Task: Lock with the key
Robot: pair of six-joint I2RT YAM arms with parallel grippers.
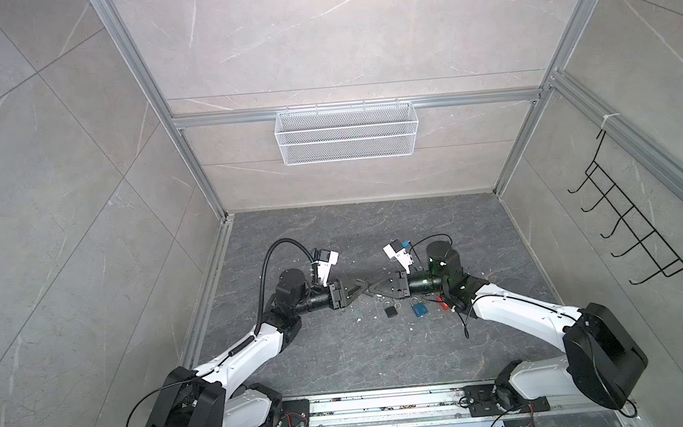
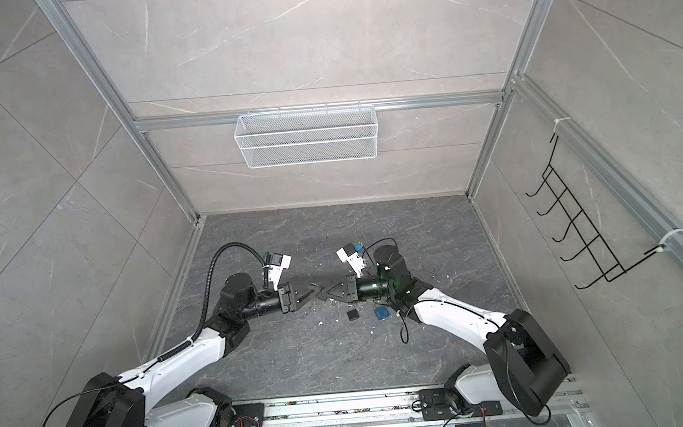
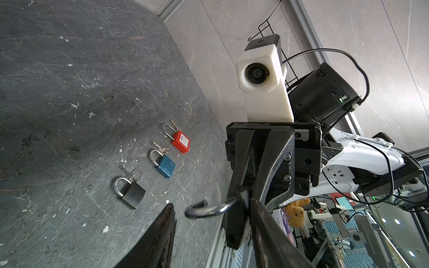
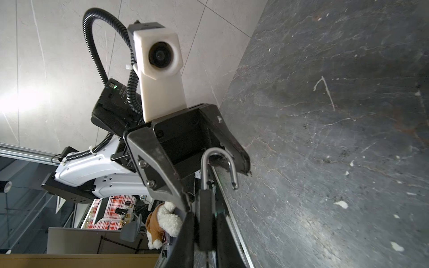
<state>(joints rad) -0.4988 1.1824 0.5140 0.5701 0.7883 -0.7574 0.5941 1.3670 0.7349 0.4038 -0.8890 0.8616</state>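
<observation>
My left hand [image 1: 362,291] reaches toward the middle with its jaws standing well apart and gripping nothing. The open steel loop [image 4: 212,150] of a padlock [image 4: 205,222] sits in the gap between its fingers [image 4: 162,171]; I cannot tell whether either finger touches it. My right hand [image 1: 376,291] meets the left tip to tip above the dark table [image 1: 342,356]. It is clamped tight on the padlock's black body, with the loop pointing into my left palm. Whether a key sits in this padlock I cannot tell. On the table, nearer my base, three more locks lie in a row: a black lock [image 3: 133,195], a blue lock [image 3: 166,167] and a red lock [image 3: 181,141]. The red one is partly under my right arm in both top views. Each has keys [image 3: 137,176] lying just beside its loop end.
</observation>
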